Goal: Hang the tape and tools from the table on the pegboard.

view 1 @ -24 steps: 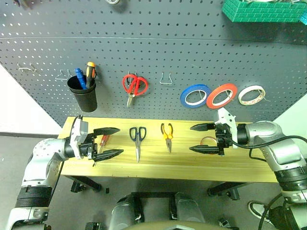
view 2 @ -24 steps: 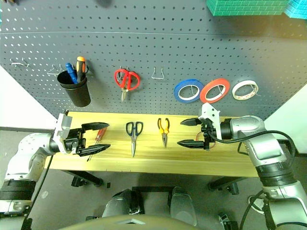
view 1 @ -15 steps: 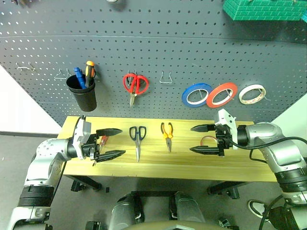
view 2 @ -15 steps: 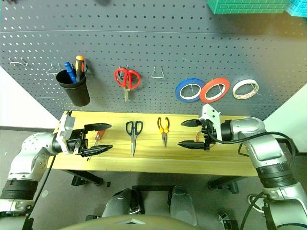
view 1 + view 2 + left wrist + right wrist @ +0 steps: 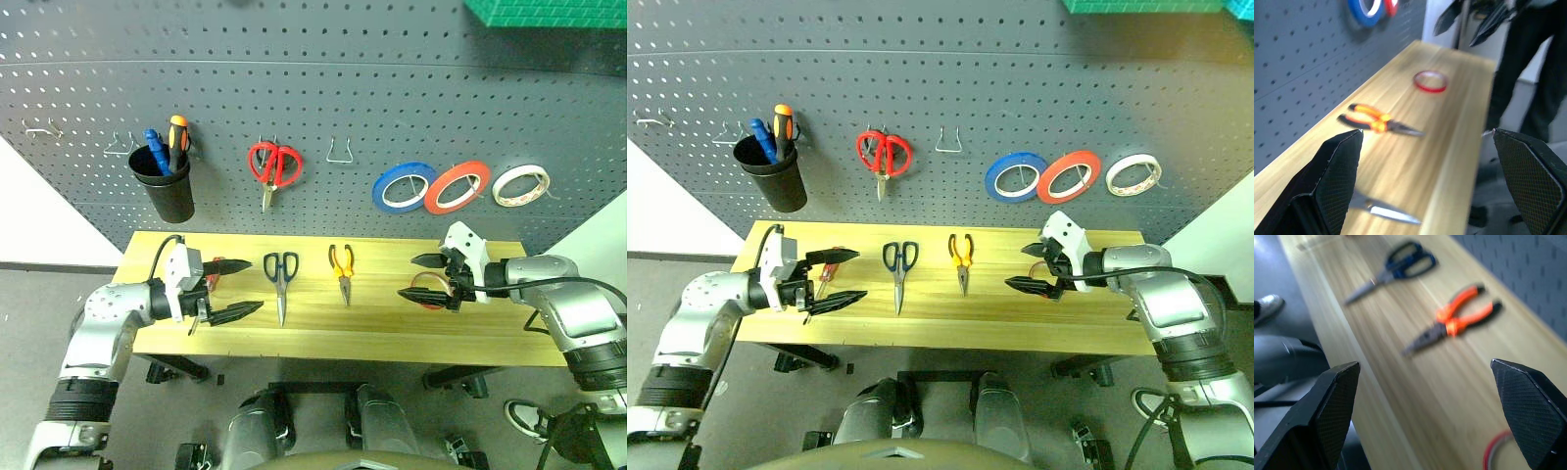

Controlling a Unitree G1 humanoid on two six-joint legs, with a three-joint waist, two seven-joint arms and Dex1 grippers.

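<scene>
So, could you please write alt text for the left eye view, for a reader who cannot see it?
Two open robot grippers, left gripper and right gripper, hover over a yellow wooden table holding dark-handled scissors, orange pliers and a red tape roll. Behind, a grey pegboard carries red scissors and three tape rolls.

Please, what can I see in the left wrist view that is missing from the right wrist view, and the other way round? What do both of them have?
Left wrist view alone: a blue tape roll hanging on the dark grey perforated pegboard, and the open right gripper.
Right wrist view alone: the dark blue looped handles of the steel scissors; the left wrist view catches just their blades and pivot.
Both: the light yellow wooden table, the orange-and-black-handled pliers, the pegboard, and the thin red tape roll lying flat on the table, cut off in the right wrist view.
</scene>
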